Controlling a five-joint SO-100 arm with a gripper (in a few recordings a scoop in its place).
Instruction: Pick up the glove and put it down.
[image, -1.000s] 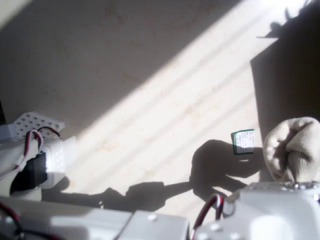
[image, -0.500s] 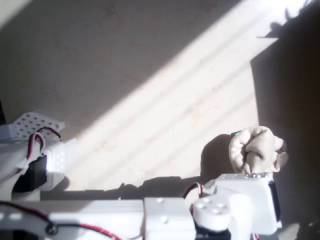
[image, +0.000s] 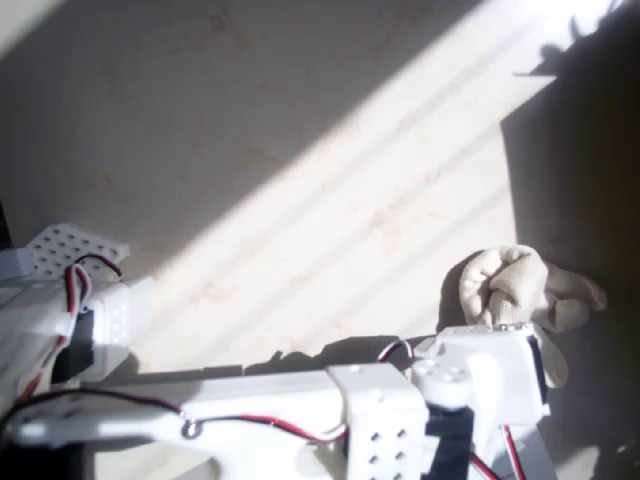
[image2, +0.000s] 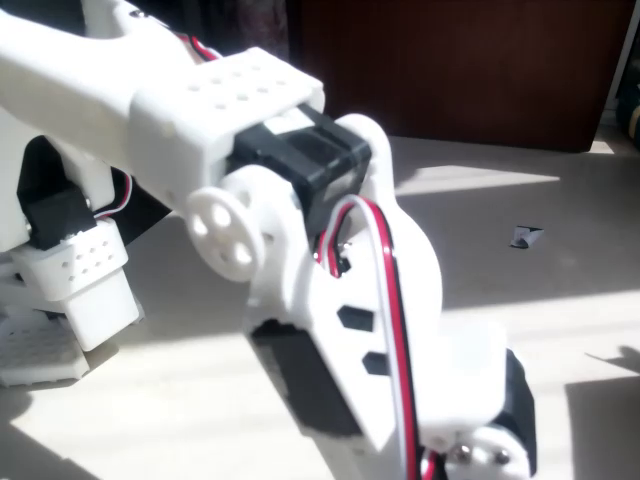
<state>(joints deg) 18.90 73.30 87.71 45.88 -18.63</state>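
In the overhead view the cream knitted glove (image: 512, 287) is bunched into a lump at the right, just above the arm's white wrist housing. Its stubby fingers (image: 575, 303) trail to the right onto the table. My gripper (image: 497, 330) sits under that housing at the glove's lower edge. Its jaws are hidden, but the fabric stays gathered up against them as if pinched. In the fixed view the white arm (image2: 340, 300) reaches down across the foreground and the glove is hidden behind it.
A white perforated base part (image: 70, 250) with red wires sits at the left edge. A broad dark shadow (image: 580, 150) covers the table's right side. A small card (image2: 525, 237) lies on the sunlit table, and dark furniture (image2: 450, 70) stands behind.
The glove came in from the right edge, passed over the small green card and sank lower. Its fingers now spread to the right, and the arm has swung further across the bottom.
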